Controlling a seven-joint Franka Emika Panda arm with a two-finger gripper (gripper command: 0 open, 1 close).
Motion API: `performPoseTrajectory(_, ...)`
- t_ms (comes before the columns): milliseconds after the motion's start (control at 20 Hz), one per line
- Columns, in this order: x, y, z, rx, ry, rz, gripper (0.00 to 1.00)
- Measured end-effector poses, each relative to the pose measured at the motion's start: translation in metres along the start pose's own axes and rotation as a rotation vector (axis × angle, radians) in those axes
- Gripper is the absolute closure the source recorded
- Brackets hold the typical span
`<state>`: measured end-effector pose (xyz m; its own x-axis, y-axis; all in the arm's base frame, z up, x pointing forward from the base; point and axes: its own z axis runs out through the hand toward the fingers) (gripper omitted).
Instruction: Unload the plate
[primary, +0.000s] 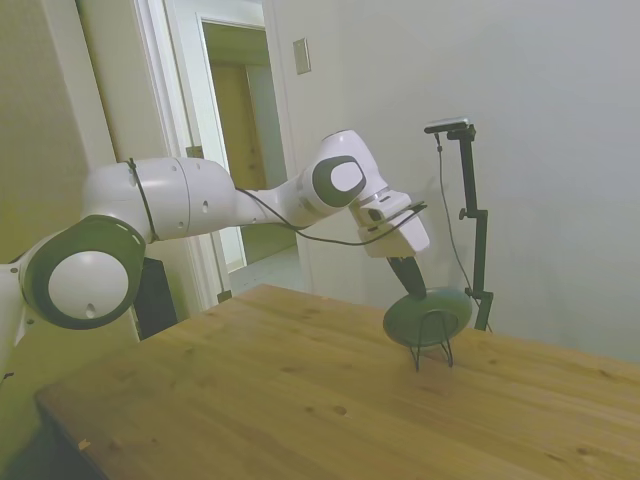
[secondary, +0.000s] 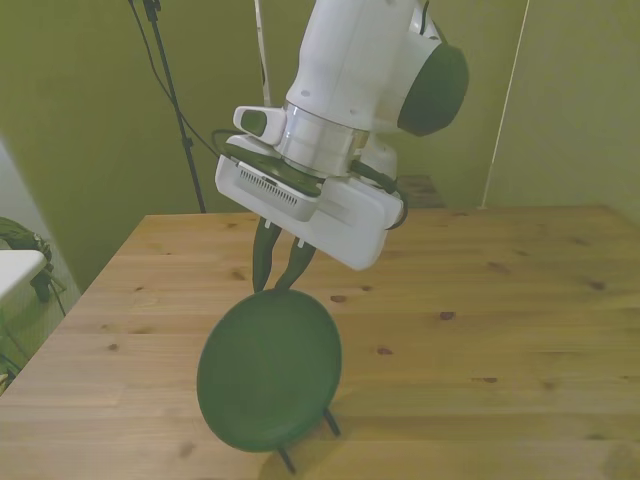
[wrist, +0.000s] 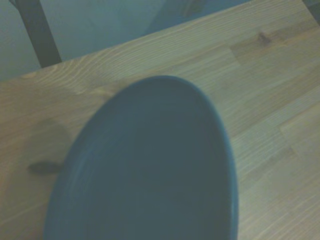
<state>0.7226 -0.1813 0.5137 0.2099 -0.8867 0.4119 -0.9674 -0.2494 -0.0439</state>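
Arm first, over on the side view's left: the white jointed Franka arm (primary: 190, 205) sweeps across above the pale knotty wooden table (primary: 300, 400) and tips its wrist down toward the far side. Moving along, the dark two-finger gripper (primary: 410, 283) hangs right at the upper rim of the round, shallow, matte grey-green plate (primary: 428, 316), and that plate sits propped on edge, leaning back in the thin black wire stand (primary: 432, 350), whose legs are planted on the tabletop near the far edge. Switch to the front view: the plate (secondary: 269, 370) fills the lower part on the front view's left, face toward the camera, tilted, with two black stand legs (secondary: 330, 423) poking out beneath it onto the wood. Just above, the gripper (secondary: 277, 282) comes down to the plate's top edge, its two dark fingers (secondary: 264, 258) drawn narrow, tips close together right at the rim; whether they actually pinch the rim or only touch it, the pictures don't settle. Up close from the wrist, slightly soft, the plate's (wrist: 150, 170) smooth concave face and plain rim loom large over the wood grain (wrist: 270, 100) behind.
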Motion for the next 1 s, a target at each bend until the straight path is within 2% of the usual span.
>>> performPoseTrajectory(350, -0.001, -0.001, -0.001, 0.001, 0.000, -0.001, 1.00)
performPoseTrajectory(550, 0.000, -0.004, -0.012, 0.021, 0.007, -0.001, 1.00)
performPoseTrajectory(800, 0.002, -0.007, -0.040, 0.072, 0.015, 0.005, 1.00)
performPoseTrajectory(1000, -0.012, -0.006, -0.092, 0.166, -0.049, -0.039, 1.00)
